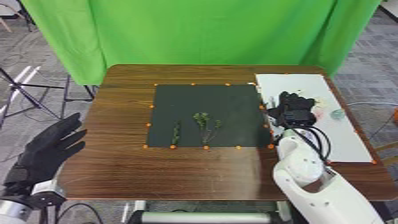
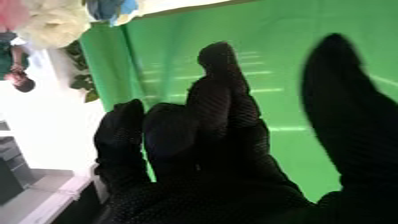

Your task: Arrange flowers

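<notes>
Standing loosely spread: fingers [image 2: 218, 95] of right hand [image 1: 297, 107], left hand [image 1: 37, 157].

Bright, even light is cast in the head view, with a soft sheen raised on the table [image 1: 253, 177] between the left hand [image 1: 37, 157] and right hand [image 1: 296, 107]. In the right wrist view, the right hand [image 2: 222, 192] is reduced to near-silhouette; pale streaks are seen on the green backdrop [image 2: 289, 55] between fingers and thumb, while beyond the fingers, away from the thumb, a white area [image 2: 58, 120] is washed out by glare.
</notes>
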You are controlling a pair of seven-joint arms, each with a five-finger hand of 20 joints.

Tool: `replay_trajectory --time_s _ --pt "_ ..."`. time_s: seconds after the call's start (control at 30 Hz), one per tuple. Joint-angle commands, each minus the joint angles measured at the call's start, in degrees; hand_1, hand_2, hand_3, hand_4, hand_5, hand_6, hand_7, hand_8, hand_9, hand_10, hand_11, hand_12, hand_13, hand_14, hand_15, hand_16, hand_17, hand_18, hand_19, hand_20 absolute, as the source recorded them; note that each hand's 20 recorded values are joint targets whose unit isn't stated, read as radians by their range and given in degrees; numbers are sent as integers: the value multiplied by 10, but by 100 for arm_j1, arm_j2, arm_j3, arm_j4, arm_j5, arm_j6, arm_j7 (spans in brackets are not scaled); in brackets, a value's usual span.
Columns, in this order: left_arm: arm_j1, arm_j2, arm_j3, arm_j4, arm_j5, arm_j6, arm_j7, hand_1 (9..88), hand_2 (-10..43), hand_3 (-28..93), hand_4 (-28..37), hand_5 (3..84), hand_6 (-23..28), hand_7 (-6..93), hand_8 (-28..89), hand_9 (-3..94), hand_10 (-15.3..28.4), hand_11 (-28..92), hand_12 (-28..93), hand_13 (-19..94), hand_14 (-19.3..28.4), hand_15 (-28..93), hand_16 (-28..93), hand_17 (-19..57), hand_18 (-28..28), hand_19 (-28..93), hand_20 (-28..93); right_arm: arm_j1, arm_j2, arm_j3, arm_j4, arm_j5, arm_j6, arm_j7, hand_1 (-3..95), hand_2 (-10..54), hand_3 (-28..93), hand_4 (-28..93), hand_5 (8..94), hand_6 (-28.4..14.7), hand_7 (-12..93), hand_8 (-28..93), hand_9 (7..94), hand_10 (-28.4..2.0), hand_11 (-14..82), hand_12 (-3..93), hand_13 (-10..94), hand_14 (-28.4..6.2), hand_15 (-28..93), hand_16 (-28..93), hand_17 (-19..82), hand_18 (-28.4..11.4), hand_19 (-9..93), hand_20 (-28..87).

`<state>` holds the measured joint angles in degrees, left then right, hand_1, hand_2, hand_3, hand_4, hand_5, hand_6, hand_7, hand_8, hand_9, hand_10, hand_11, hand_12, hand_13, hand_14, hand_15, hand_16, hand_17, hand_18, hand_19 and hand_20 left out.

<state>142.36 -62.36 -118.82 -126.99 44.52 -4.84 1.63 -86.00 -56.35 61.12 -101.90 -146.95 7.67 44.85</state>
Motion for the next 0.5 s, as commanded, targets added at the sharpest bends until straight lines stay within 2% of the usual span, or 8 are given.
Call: replay_trajectory --time_s 0.03,0.3,0.5 --pt "57 -56 8 -11 -19 -6 -20 243 -49 694 -258 262 17 182 -96 199 94 133 189 151 121 195 64 -102 170 344 104 299 -146 -57 280 439 -567 -20 186 -95 775 -282 477 -68 500 -183 486 -164 658 519 502 -159 857 375 177 -240 795 605" --pt "54 -79 21 -14 -14 -10 -30 243 -48 693 -258 262 17 183 -96 199 94 133 189 150 122 196 64 -102 169 343 104 606 -255 -293 750 474 -801 120 174 -95 759 -283 478 -69 480 -168 483 -168 652 508 499 -157 853 362 176 -241 791 602" --pt "62 -88 12 -18 -14 -5 -38 243 -48 694 -259 262 17 183 -97 200 95 134 188 150 121 195 64 -102 169 343 104 617 -286 -342 765 444 -1047 92 267 -95 818 -281 536 -49 507 -169 549 -142 654 494 540 -142 847 360 195 -244 795 600"
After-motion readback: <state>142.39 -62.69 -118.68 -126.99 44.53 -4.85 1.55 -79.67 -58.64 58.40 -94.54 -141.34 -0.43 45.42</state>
